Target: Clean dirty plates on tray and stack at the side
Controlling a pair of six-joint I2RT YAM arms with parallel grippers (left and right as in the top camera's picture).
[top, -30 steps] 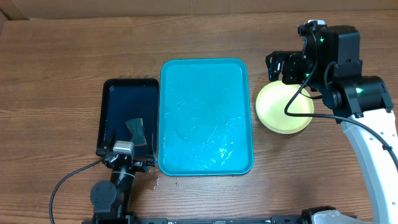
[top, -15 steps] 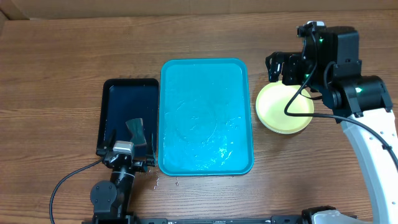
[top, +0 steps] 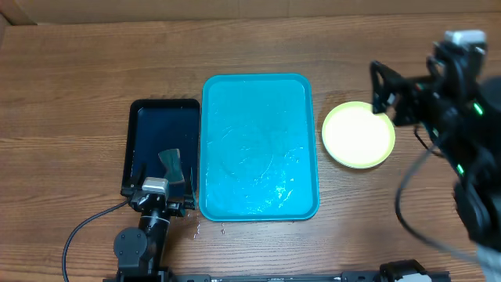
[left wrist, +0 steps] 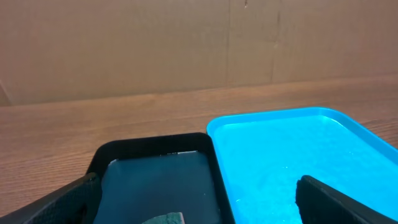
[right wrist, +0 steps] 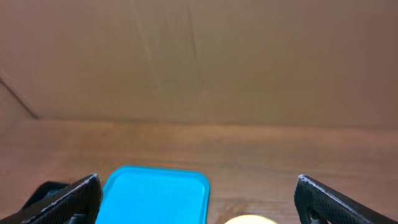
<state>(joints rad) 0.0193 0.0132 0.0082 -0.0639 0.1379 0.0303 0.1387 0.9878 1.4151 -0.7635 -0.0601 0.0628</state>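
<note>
Though blur smears the right arm, its right pincer [top: 383, 88] shows spread wide and empty, as does the left pincer [left wrist: 199, 200]. The glossy, wet turquoise tray [top: 260, 94], rectangular with rounded corners, lies mid-counter [top: 70, 86]. Just right of it sit the round, pale yellow-green plates [top: 358, 135]; their number cannot be told. A smaller black tray [top: 160, 125] touches the turquoise one's left side.
</note>
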